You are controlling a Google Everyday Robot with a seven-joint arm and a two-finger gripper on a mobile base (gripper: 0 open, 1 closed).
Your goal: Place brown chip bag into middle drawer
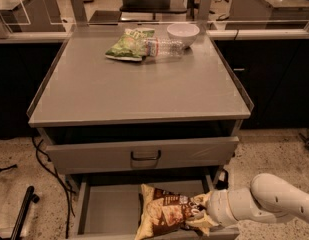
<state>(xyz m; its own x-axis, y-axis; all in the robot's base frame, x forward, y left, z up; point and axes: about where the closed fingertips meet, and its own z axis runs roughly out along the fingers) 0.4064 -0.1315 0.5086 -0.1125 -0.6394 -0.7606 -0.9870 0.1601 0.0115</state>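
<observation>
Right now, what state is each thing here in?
Brown bag: tilted inside the middle drawer, held at its right end.
Middle drawer: pulled open.
Tool: low at the middle drawer, shut on the brown bag.
Upper drawer: pushed in, or nearly so.
Green bag: lying flat on the cabinet top.
Bottle: on its side.
Bowl: upright.

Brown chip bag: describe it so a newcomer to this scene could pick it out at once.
Start at the grey cabinet, then drop below its handled drawer front to the open middle drawer. The brown chip bag rests there, one end at the white arm's gripper. It is dark brown with pale ends, unlike the smaller green chip bag on the cabinet top.
</observation>
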